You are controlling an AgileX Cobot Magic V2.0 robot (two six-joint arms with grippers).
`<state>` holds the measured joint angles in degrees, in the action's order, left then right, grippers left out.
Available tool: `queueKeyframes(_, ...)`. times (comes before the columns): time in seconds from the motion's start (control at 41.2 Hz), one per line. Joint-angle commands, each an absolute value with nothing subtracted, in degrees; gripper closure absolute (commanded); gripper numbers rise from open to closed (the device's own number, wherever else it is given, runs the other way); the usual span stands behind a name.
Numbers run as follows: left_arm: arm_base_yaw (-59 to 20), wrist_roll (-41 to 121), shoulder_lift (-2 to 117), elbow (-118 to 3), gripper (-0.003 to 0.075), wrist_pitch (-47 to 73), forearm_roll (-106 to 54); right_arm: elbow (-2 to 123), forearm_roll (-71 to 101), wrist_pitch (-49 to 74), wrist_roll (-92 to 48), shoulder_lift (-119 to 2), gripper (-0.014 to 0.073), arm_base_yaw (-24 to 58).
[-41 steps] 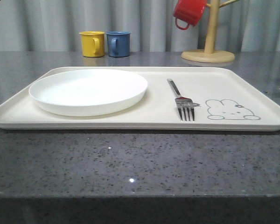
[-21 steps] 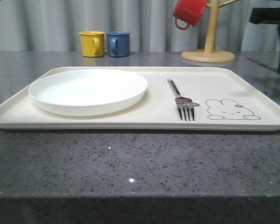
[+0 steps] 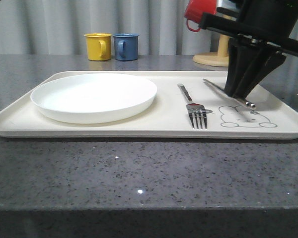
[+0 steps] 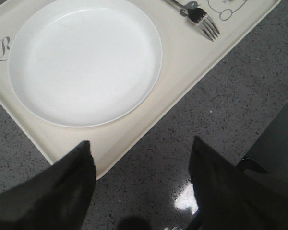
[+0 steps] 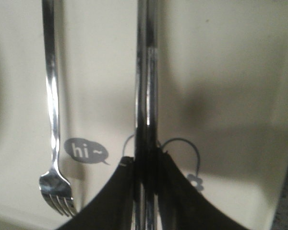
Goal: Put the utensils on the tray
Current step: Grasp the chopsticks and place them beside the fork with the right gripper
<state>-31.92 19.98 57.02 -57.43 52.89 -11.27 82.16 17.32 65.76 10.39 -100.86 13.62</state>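
Observation:
The cream tray (image 3: 139, 133) lies across the table with a silver fork (image 3: 193, 106) resting on it left of the bunny drawing. My right gripper (image 3: 236, 94) hangs over the tray's right part, shut on a pair of silver chopsticks (image 3: 214, 87) that slant down just above the bunny. In the right wrist view the chopsticks (image 5: 146, 72) run straight out from the closed gripper (image 5: 146, 160), beside the fork (image 5: 50, 96). My left gripper (image 4: 141, 143) is open over bare table, off the tray's (image 4: 149, 110) front edge.
A round white plate (image 3: 94, 96) takes up the tray's left half. Yellow (image 3: 98, 46) and blue (image 3: 126, 46) mugs stand behind the tray. A wooden mug tree (image 3: 222, 54) with a red mug (image 3: 198, 12) stands at the back right, behind my right arm.
My right arm has come in from the right with the chopsticks and now hangs low over the tray's right side. The fork and plate have not moved.

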Motion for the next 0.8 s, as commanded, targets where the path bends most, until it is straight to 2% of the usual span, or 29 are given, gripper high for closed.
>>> queueKeyframes(0.0, -31.9, 19.3, 56.6, -58.9, 0.0300, 49.8, -12.2, 84.0, 19.9, 64.9, 10.5, -99.6, 0.0554, 14.1)
queueKeyframes(0.073, -31.9, 19.3, 56.6, -58.9, 0.0300, 49.8, -12.2, 84.0, 19.9, 65.4, 10.5, -99.9, 0.0505, 14.2)
queueKeyframes(0.218, -31.9, 19.3, 56.6, -58.9, 0.0300, 49.8, -12.2, 84.0, 19.9, 65.8, 10.5, -99.9, 0.0332, 14.2)
queueKeyframes(0.291, -31.9, 19.3, 56.6, -58.9, 0.0300, 49.8, -12.2, 84.1, 19.9, 65.8, 10.2, -99.8, 0.0285, 14.2)
queueKeyframes(0.558, -31.9, 19.3, 56.6, -58.9, 0.0300, 49.8, -12.2, 84.1, 16.8, 66.3, 3.8, -93.9, 0.0284, 14.2)
queueKeyframes(0.776, -31.9, 19.3, 56.6, -58.9, 0.0300, 49.8, -12.2, 84.1, 2.9, 69.0, 3.9, -86.8, 0.0284, 11.5)
